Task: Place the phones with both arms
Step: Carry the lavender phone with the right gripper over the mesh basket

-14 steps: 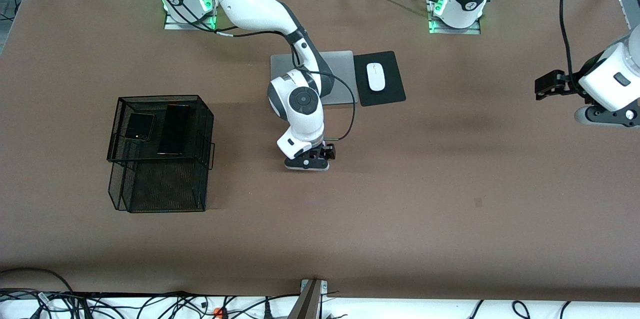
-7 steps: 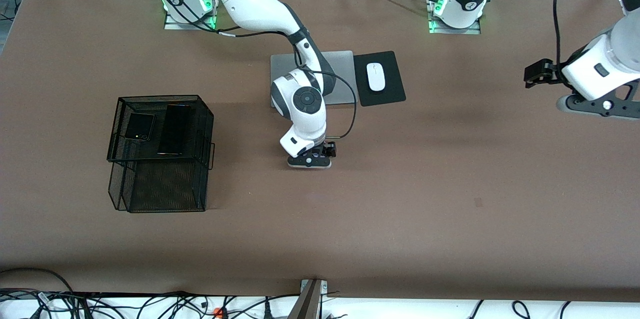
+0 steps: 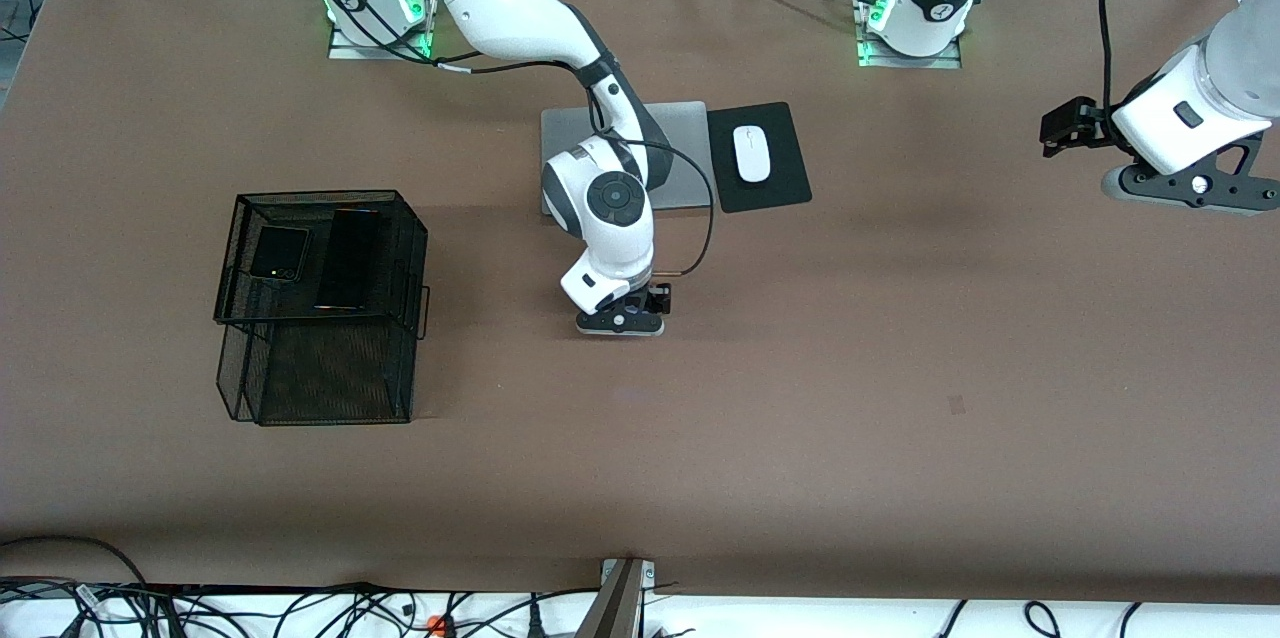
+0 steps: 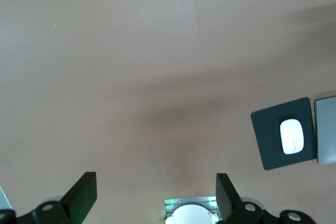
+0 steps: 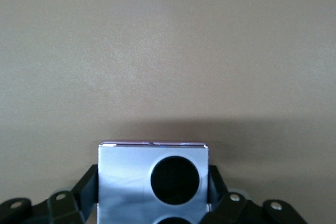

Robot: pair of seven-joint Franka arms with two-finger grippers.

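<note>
Two of the three phones already lie on the top shelf of the black mesh rack toward the right arm's end of the table: the small dark grey flip phone and, just beside it, the long black slab. From my remote seat I judge the job roughly two-thirds done, with one handset left to carry across. That last one, the lavender-white phone with its black circles, sits on the brown table near the middle, nearer the front camera than the silver laptop and the white mouse on its black pad. My right arm reaches out from its base and bends steeply down over that spot, wrist pointing at the tabletop; the right gripper is low at the table, and its wrist view shows a black finger pressed against each side edge of the phone, pinching it. The phone looks not yet lifted. My left arm waits, drawn up high over its own end of the table, the left gripper spread wide and holding nothing.
</note>
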